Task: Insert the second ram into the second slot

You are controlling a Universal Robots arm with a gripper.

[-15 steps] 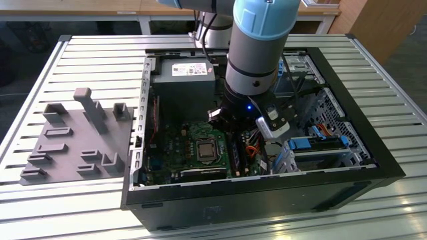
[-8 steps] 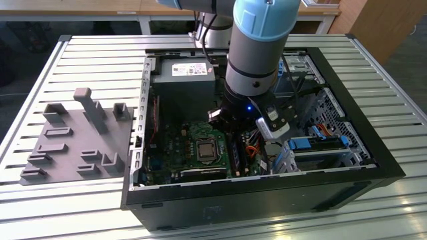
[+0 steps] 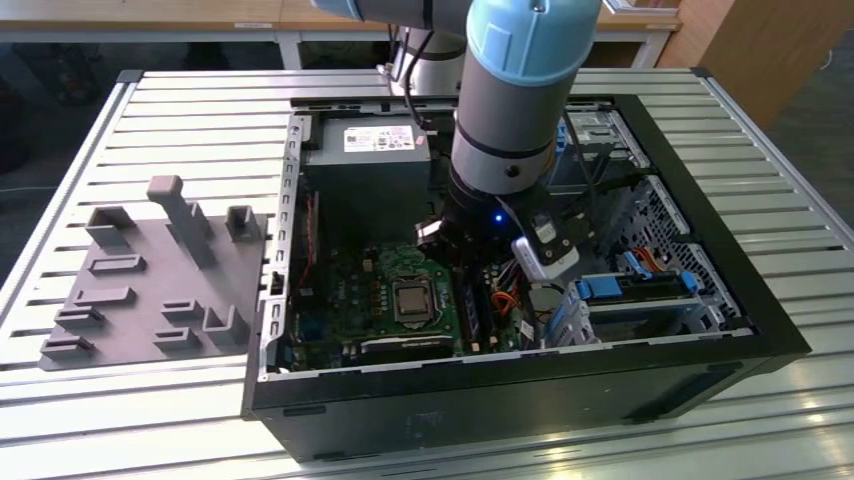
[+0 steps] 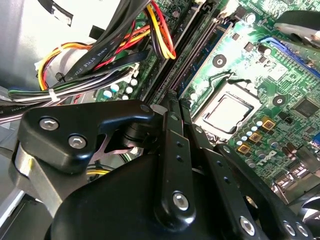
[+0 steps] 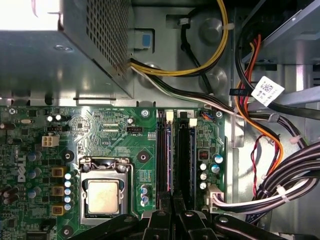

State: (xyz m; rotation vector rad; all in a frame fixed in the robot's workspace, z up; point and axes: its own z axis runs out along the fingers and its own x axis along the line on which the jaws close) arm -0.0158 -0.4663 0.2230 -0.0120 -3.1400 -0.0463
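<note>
Claw (image 5: 172, 207) pressed together above the second slot (image 5: 184, 155); exterior view adds the case (image 3: 747, 330).

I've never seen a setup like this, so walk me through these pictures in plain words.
A robot arm reaches into an open computer case lying on a slatted table. A grey tray sits at the exterior view's left. That picture comes from a camera off the arm. Both wrist views come from cameras on the arm, looking past its dark jaws at the green board, its processor and the long memory slots, with which the jaws line up. Whether they hold anything, I cannot tell.
</note>
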